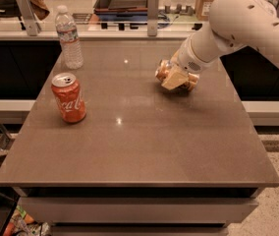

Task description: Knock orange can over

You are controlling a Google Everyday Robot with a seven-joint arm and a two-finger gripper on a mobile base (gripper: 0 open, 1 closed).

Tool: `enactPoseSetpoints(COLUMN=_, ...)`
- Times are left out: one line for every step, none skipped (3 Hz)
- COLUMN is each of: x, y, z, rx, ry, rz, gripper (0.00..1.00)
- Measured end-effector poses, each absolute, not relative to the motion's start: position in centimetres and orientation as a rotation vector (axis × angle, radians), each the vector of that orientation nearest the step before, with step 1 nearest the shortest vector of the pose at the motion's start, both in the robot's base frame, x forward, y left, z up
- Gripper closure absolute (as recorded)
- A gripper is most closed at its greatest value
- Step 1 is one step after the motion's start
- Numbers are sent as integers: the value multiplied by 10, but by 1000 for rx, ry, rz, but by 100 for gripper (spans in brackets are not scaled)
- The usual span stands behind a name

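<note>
Brown table (pixel 129 146), far right part: orange can (pixel 162 71) lying on its side, gripper (pixel 175 77) low over its middle and touching it, whether clamped or loose cannot be told; left side: red Coca-Cola can (pixel 69 98), upright; far left corner: water bottle (pixel 69 38), upright

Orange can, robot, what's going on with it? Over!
Gripper down on the orange can, right of centre. Orange can looks tipped on its side. Coke can and bottle upright, far left, not in the way.
</note>
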State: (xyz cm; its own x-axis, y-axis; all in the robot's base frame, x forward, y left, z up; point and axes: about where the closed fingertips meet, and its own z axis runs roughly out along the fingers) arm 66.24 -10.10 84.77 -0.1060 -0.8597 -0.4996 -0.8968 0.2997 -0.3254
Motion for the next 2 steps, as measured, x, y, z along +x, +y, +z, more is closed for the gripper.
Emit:
enactPoseSetpoints(x=662, y=-100, z=847, rx=-1561, ry=1960, rz=80, gripper=46)
enactPoseSetpoints(x=662, y=-100, z=847, rx=-1561, ry=1960, rz=80, gripper=23)
